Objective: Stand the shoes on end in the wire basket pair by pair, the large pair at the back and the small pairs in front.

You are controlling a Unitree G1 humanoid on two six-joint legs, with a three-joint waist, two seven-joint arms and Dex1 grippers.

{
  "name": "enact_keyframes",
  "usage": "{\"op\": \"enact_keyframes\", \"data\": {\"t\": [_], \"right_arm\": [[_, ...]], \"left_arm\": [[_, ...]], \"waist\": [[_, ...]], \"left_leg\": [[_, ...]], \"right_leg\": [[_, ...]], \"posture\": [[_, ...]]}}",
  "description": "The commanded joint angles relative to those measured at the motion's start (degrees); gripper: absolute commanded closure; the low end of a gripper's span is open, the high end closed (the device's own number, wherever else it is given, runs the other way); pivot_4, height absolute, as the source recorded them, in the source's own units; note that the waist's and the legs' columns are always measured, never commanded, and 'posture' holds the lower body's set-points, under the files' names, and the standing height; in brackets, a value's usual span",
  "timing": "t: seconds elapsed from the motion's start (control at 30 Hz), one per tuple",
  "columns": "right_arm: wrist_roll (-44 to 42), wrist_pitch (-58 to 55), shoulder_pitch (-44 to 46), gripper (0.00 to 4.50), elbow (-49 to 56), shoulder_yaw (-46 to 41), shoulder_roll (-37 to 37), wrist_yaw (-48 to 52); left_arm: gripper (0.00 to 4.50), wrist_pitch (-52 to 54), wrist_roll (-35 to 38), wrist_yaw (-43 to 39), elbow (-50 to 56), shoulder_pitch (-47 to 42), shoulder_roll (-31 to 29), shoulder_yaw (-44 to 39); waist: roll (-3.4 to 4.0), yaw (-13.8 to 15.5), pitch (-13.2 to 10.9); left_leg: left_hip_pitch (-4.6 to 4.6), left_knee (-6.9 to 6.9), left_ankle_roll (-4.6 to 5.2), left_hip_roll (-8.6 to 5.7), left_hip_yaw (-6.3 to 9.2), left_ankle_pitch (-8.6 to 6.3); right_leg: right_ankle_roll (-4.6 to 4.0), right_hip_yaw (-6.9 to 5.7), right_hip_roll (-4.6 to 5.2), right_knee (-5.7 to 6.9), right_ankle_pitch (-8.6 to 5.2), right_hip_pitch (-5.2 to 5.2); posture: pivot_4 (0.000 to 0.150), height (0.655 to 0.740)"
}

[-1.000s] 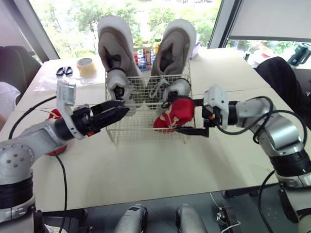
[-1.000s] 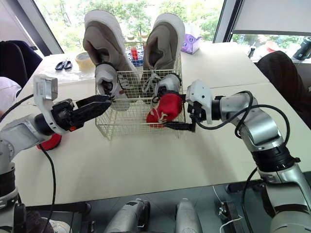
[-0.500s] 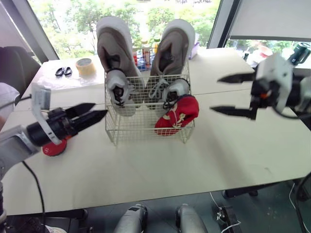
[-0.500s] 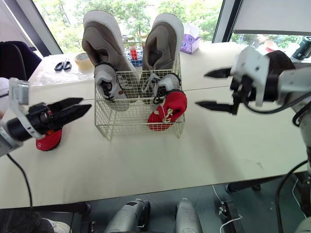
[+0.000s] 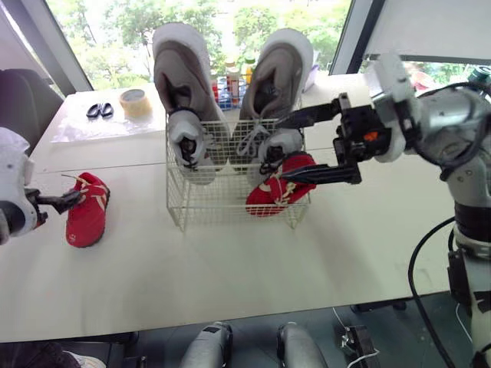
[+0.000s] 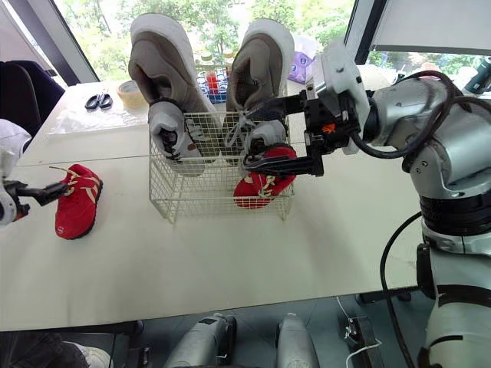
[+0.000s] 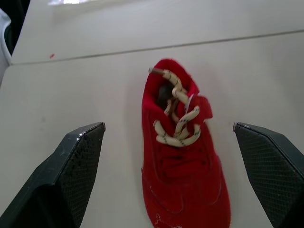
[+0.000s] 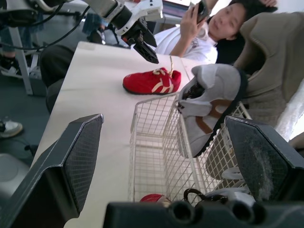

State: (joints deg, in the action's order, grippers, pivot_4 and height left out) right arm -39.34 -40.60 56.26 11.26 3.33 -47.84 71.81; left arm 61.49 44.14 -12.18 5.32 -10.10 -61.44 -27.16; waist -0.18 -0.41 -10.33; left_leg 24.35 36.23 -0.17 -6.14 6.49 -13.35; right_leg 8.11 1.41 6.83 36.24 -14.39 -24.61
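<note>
Ok, here's the state of things. The wire basket [image 5: 207, 205] sits mid-bench. The big tan pair [image 5: 180, 73] is in at the back, both shoes on end with the long axis straight up, heels in the air and openings facing the robot. Just in front of them the small grey pair [image 5: 188, 142] is standing on end too.

One red shoe [image 5: 272, 193] is in the front right part of the basket, but it's tilted rather than upright. Its long axis runs diagonally, laced part low toward the basket's middle and the plain rounded end up toward the right side.

The right fingers [image 5: 318, 175] come in from the basket's right side, spread wide with nothing gripped. The upper finger is up by the basket's rim next to the right grey shoe, and the lower one lies across the top of that tilted red shoe. I can't tell if it's actually touching.

The other red shoe [image 5: 87, 213] lies flat on its sole on the bench, well to the left of the basket, with its toe toward the robot's edge and its heel away. The left fingers [image 7: 80, 166] are spread wide and empty. In the left wrist view the shoe lies in the gap between them, and in the head views one fingertip is just beside its heel end.

Scissors [image 5: 100, 112] and a tape roll [image 5: 136, 103] sit at the far left of the bench, well away from either set of fingers.
</note>
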Motion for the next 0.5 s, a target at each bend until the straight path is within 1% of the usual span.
{"op": "enact_keyframes", "data": {"t": [0.03,0.2,0.3,0.5], "right_arm": [[0.1,0.5,0.0,0.06,3.2,-0.9,-1.2,1.0],[-0.3,-0.9,-1.6,0.06,6.0,-2.2,-2.7,0.0],[-1.3,-2.4,-2.2,0.06,7.5,-3.3,-3.4,-1.4],[-2.1,-4.7,-3.0,0.06,9.5,-4.7,-4.6,-3.5]], "left_arm": [[0.0,-3.1,-4.1,-2.8,-5.2,-6.2,1.6,4.3],[0.0,-7.3,-10.7,-7.2,-15.5,-12.9,4.1,11.1],[0.0,-9.5,-14.4,-9.1,-20.4,-15.3,5.1,13.9],[0.0,-11.5,-18.2,-11.5,-25.3,-17.4,6.4,14.6]], "waist": [[0.0,0.1,0.0],[-0.02,-0.4,0.0],[-0.02,-0.4,0.0],[-0.03,-0.3,0.0]], "left_leg": [[-0.01,0.0,-0.01,0.0,0.02,0.01],[-0.01,-0.02,-0.04,0.01,0.03,0.02],[0.0,-0.05,-0.04,0.03,-0.02,0.03],[0.0,-0.02,-0.05,0.01,-0.02,0.03]], "right_leg": [[-0.01,-0.02,0.0,0.01,0.0,0.01],[-0.02,-0.03,-0.01,0.03,0.02,-0.04],[-0.02,0.01,-0.03,0.07,0.02,-0.11],[-0.02,0.02,-0.01,0.1,0.02,-0.09]], "posture": [[0.15,0.74],[0.15,0.74],[0.15,0.74],[0.15,0.74]]}}
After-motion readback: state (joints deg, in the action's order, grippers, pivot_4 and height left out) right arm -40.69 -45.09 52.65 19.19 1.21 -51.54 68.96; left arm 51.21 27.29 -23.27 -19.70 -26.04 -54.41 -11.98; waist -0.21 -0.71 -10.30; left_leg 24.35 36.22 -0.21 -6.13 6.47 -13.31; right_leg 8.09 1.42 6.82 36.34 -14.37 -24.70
